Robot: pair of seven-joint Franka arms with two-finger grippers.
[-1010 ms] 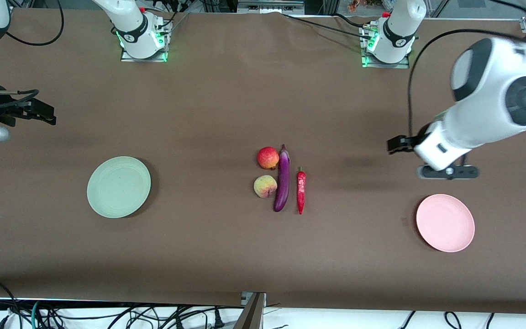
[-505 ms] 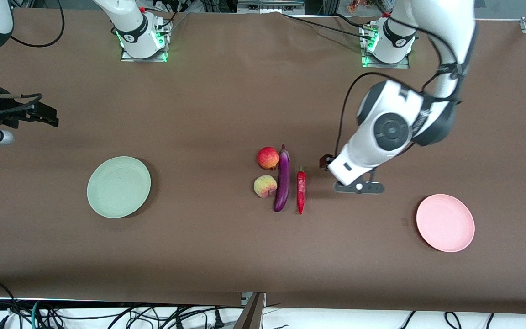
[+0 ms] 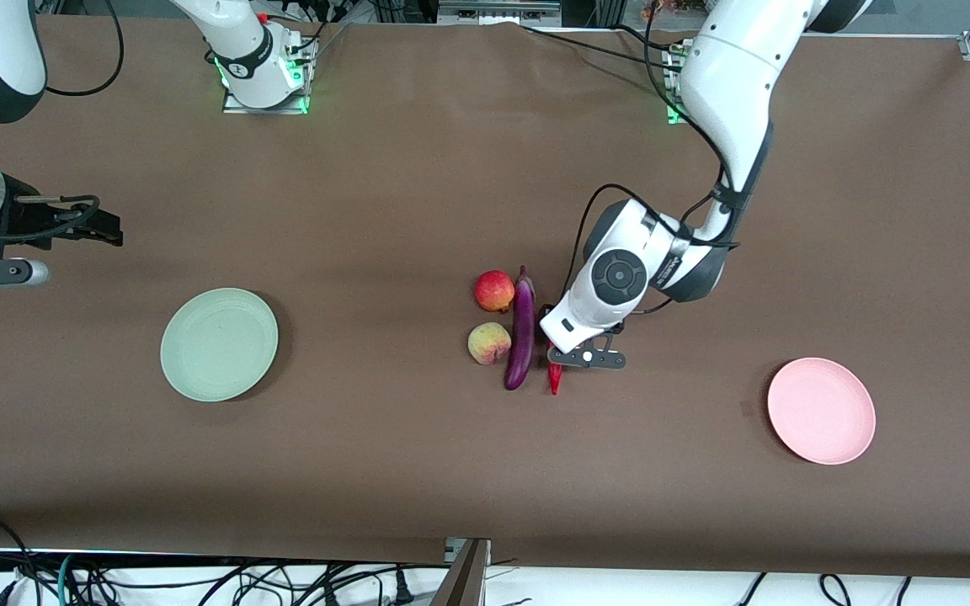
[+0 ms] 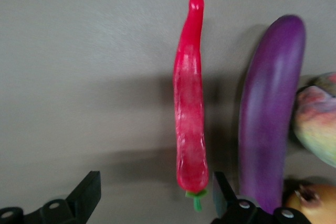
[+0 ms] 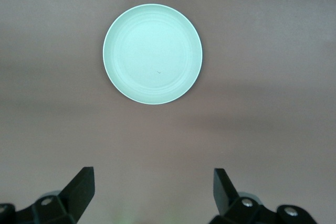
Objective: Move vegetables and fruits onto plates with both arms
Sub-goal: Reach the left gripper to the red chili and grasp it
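My left gripper [image 4: 155, 192] is open, low over the stem end of the red chili pepper [image 4: 190, 103], which lies between its fingers, close to one of them. The purple eggplant [image 4: 268, 114] lies beside the chili, with the peach-like fruit [image 4: 317, 114] and the red fruit [image 4: 310, 203] next to it. In the front view the left wrist [image 3: 611, 278] covers most of the chili [image 3: 554, 383]. The eggplant [image 3: 522, 337], the red fruit [image 3: 494, 291] and the peach-like fruit [image 3: 489, 343] lie at the table's middle. My right gripper [image 3: 114, 234] is open and empty.
The mint green plate [image 3: 219, 344] lies toward the right arm's end of the table and shows in the right wrist view [image 5: 152, 53]. The pink plate [image 3: 821, 411] lies toward the left arm's end. Both plates hold nothing. Cables hang along the table's near edge.
My left arm has swung from over the pink plate's end to the table's middle and come down over the chili. My right gripper has shifted slightly toward the mint plate.
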